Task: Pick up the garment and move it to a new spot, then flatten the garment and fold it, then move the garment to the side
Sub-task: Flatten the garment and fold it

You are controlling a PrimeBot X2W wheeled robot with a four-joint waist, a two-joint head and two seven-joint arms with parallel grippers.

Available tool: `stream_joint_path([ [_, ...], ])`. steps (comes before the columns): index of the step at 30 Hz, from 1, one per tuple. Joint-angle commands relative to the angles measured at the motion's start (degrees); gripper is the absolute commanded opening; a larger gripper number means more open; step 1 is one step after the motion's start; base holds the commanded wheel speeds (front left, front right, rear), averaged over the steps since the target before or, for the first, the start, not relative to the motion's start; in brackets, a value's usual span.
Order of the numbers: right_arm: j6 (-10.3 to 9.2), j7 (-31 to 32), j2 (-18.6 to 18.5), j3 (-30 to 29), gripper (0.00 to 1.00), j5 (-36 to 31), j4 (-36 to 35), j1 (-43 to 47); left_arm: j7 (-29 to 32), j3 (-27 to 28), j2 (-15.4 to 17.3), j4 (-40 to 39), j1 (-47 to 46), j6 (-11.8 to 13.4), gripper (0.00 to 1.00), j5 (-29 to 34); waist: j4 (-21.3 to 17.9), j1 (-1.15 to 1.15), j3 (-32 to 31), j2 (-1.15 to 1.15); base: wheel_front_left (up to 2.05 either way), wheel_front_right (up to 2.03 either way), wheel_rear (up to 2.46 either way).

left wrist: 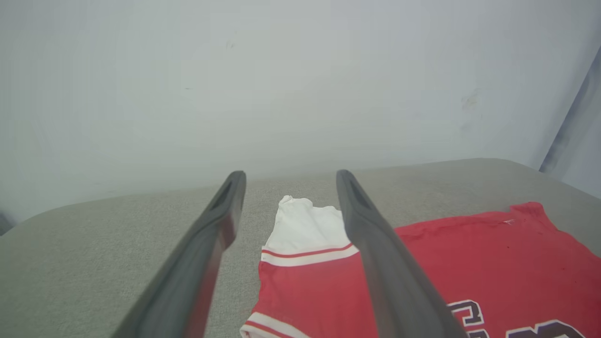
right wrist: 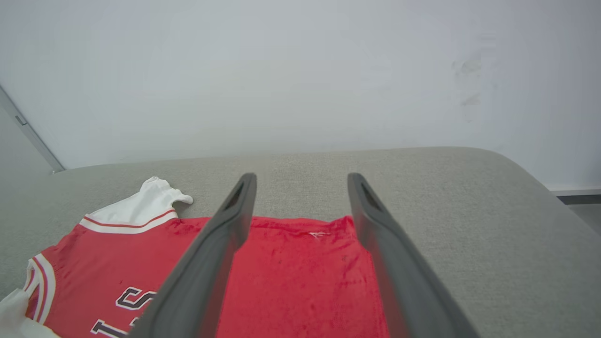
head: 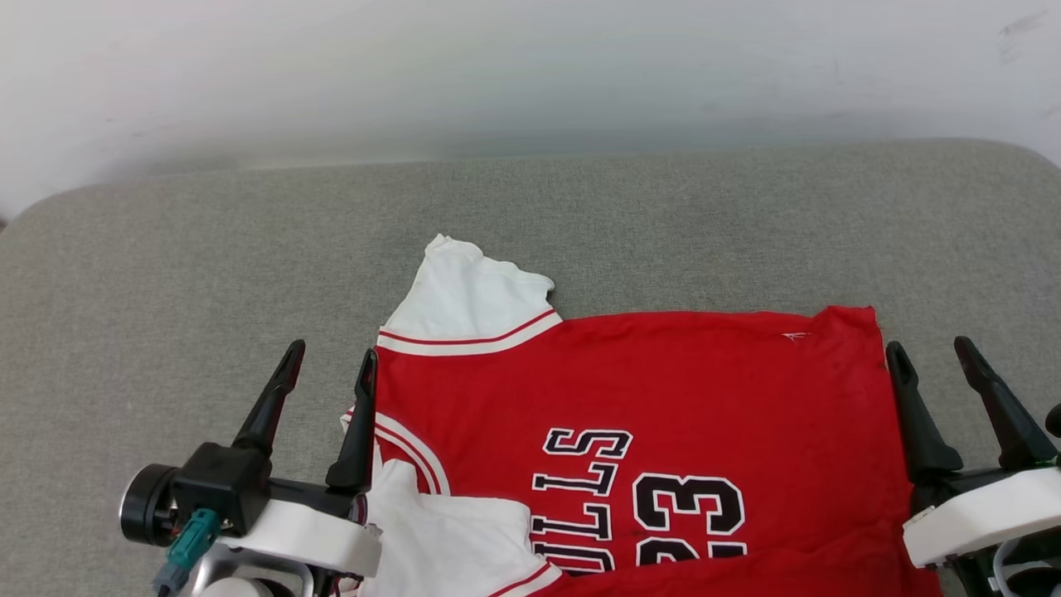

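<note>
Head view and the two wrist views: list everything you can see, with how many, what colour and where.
jersey T-shirt: one, red with white sleeves, red-and-white striped trim and black white-outlined lettering, spread flat on the near middle and right of the padded surface, one sleeve pointing away from the robot
padded surface: one, grey fabric, spanning the head view under the shirt
wall: one, pale white with faint scuffs, behind the surface
left end effector: one, dark fingers on a white wrist, open and holding nothing, at the shirt's left edge
right end effector: one, dark fingers on a white wrist, open and holding nothing, just past the shirt's right edge
</note>
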Motion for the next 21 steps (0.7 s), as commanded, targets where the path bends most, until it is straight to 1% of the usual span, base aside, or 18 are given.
stream_joint_path([
  [1,-0.01,-0.69,0.3,0.13,1.0,-0.34,0.04,0.04,-0.38,0.82,-0.31,0.09,0.08,-0.39,1.0,0.62,-0.25,0.0,0.3,0.0,0.0,0.0,0.0],
  [4,-0.01,-2.43,0.77,0.95,1.0,-0.81,0.53,-0.75,-0.36,3.43,-2.19,0.47,0.49,-2.79,1.0,3.01,-0.93,0.0,1.3,0.0,0.0,0.0,0.0],
  [7,-0.01,-3.42,1.19,1.79,1.0,-0.88,0.57,-1.89,-0.32,5.06,-2.44,1.25,-0.79,-5.49,1.0,5.24,-2.0,0.0,3.03,0.0,0.0,0.0,0.0],
  [8,-0.01,-3.77,1.29,1.97,1.0,-0.81,0.46,-2.19,-0.34,5.37,-2.19,1.41,-1.67,-6.33,1.0,5.98,-2.39,0.0,3.81,0.0,0.0,0.0,0.0],
  [11,-0.01,-3.75,1.38,2.73,1.0,-1.22,0.18,-3.35,-0.19,5.62,-0.13,3.43,-4.97,-9.31,1.0,7.01,-3.84,0.0,6.54,0.0,0.0,0.0,0.0],
  [13,-0.01,-3.85,1.43,3.13,1.0,-1.28,-0.03,-4.32,1.93,5.27,1.86,4.62,-9.08,-11.86,1.0,7.26,-4.89,0.0,8.34,0.0,0.0,0.0,0.0],
  [15,-0.01,-3.96,1.5,3.72,1.0,-1.23,-0.2,-5.32,6.34,4.95,3.48,5.68,-13.8,-14.9,1.0,5.81,-6.0,0.0,10.18,0.0,0.0,0.0,0.0],
  [16,-0.01,-4.03,1.59,4.16,1.0,-1.07,-0.28,-5.79,8.04,4.77,5.08,6.02,-16.85,-16.87,1.0,5.86,-6.68,0.0,11.11,0.0,0.0,0.0,0.0],
  [18,0.0,-4.17,1.74,5.15,1.0,-1.1,-0.26,-6.97,13.71,4.57,6.65,7.5,-22.09,-19.62,1.0,2.95,-8.17,0.0,12.84,0.0,0.0,0.0,0.0],
  [19,-0.01,-4.19,1.8,5.55,1.0,-1.11,-0.25,-7.44,17.3,3.85,8.18,8.27,-24.99,-20.63,1.0,2.22,-8.88,0.0,13.59,0.0,0.0,0.0,0.0],
  [21,0.0,-4.63,2.19,6.02,1.0,-1.0,-0.31,-8.31,24.24,2.73,10.29,10.07,-30.9,-21.58,1.0,-0.88,-10.16,0.0,15.06,0.0,0.0,0.0,0.0],
])
